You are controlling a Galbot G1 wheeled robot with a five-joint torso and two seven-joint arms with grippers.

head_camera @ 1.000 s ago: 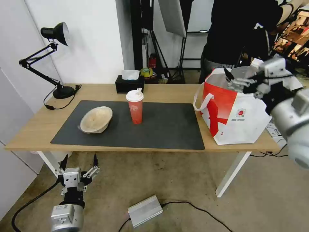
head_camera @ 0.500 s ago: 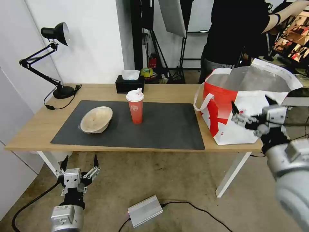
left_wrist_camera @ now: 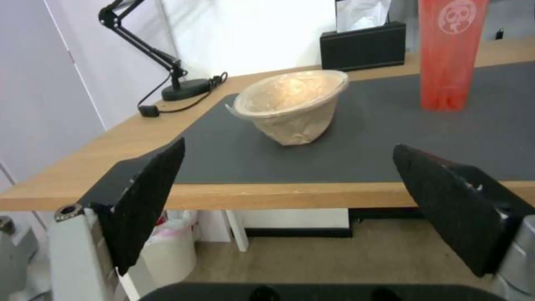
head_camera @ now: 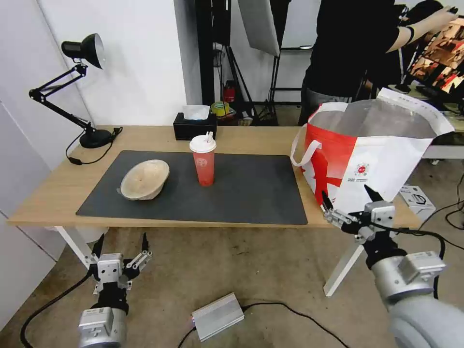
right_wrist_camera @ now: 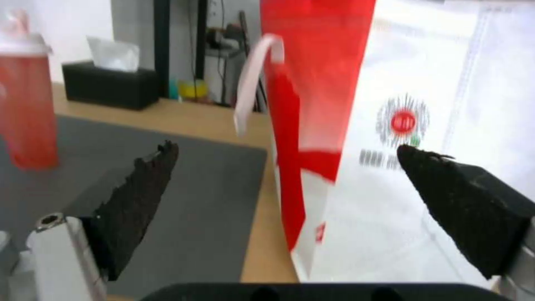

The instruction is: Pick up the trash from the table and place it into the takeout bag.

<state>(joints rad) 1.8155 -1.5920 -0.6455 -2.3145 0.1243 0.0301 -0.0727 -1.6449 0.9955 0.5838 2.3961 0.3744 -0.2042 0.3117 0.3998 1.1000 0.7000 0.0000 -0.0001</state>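
Lowered from over the takeout bag (head_camera: 367,159) to the table (head_camera: 241,137) edge, the empty, spread right gripper (head_camera: 349,207) faced the bag, nearer it than the left gripper (head_camera: 121,249), also spread.

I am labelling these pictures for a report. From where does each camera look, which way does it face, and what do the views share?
Head view: high on the robot, facing forward and down at the table; left gripper and right gripper show, both open.
Left wrist view: below the table edge, facing the tan bowl between its fingers.
Right wrist view: facing the takeout bag.
Shared: the red cup appears in all three.
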